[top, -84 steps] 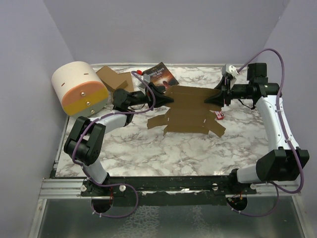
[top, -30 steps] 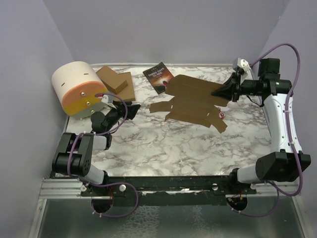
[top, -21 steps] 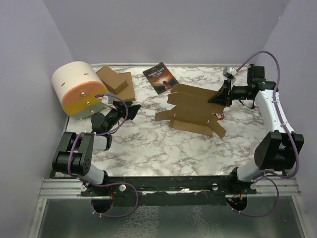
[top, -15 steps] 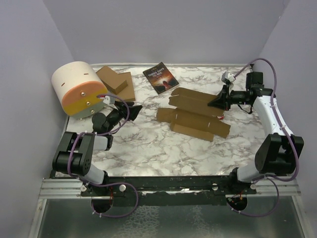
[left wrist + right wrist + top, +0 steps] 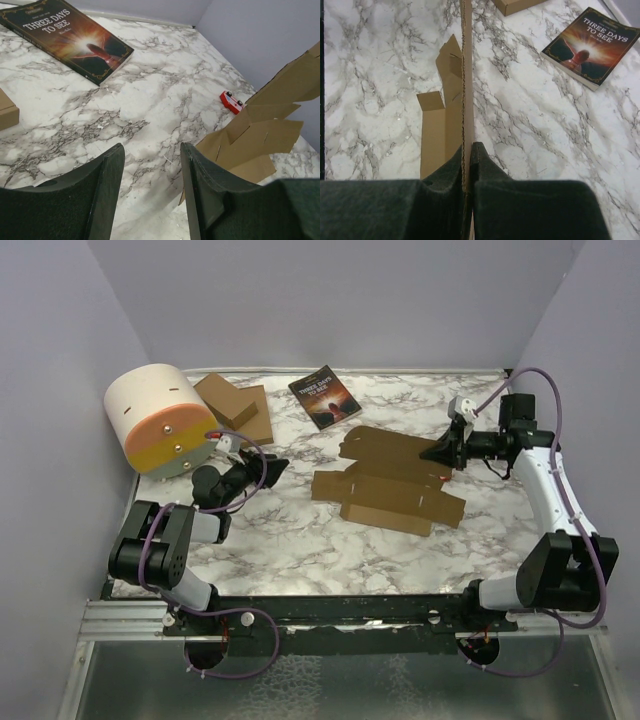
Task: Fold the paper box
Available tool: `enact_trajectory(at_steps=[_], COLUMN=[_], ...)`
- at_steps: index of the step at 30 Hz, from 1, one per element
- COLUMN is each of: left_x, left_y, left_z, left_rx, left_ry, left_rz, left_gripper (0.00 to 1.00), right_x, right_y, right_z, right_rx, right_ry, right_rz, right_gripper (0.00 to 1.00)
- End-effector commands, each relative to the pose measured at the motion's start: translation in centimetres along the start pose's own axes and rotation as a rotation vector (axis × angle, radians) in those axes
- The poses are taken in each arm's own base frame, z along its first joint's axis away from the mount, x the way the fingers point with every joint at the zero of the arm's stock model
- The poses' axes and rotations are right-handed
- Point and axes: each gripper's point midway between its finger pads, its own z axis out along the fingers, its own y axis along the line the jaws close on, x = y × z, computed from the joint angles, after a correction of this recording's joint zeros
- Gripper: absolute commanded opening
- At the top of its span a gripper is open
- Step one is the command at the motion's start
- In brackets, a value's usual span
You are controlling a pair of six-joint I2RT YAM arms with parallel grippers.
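The paper box is a brown die-cut cardboard sheet, partly folded over itself, lying right of the table's middle. Its far right edge is lifted off the table. My right gripper is shut on that edge; in the right wrist view the fingers pinch the thin corrugated edge of the paper box. My left gripper hovers low at the left, well short of the box, open and empty. Through its jaws I see bare marble, with the paper box ahead to the right.
A dark-covered book lies at the back centre. A stack of flat cardboard pieces and a cream-and-orange cylinder sit at the back left. A small red object lies beyond the box. Purple walls close in three sides.
The right gripper has moved the held edge down a little. The left arm had drawn back to the left, and its jaws have opened partway.
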Motion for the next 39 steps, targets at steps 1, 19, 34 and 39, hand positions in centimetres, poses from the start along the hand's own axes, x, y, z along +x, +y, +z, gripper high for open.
enact_trajectory(at_steps=[1,19,34,39], left_x=[0.6,1.6,1.7,2.3], left_y=[0.4,-6.1,-6.8,-5.9], left_z=[0.2,1.3,3.6,2.9], left_rx=[-0.016,0.124,0.119,0.070], left_ry=[0.034,0.049,0.118,0.113], left_rz=[0.028,0.122,0.102,0.129], left_gripper=[0.51,0.52,0.26,0.26], right_x=[-2.6,-1.9,-1.8,-1.5], right_y=[0.2,0.3,1.0,3.2], right_z=[-0.6,-0.4,-0.3,-0.4], right_rx=[0.022,0.042,0.020,-0.037], right_ry=[-0.056,-0.063,-0.076,-0.086], right_rz=[-0.089,-0.022,-0.042,-0.146], right_gripper=[0.01,0.01,0.01,0.01])
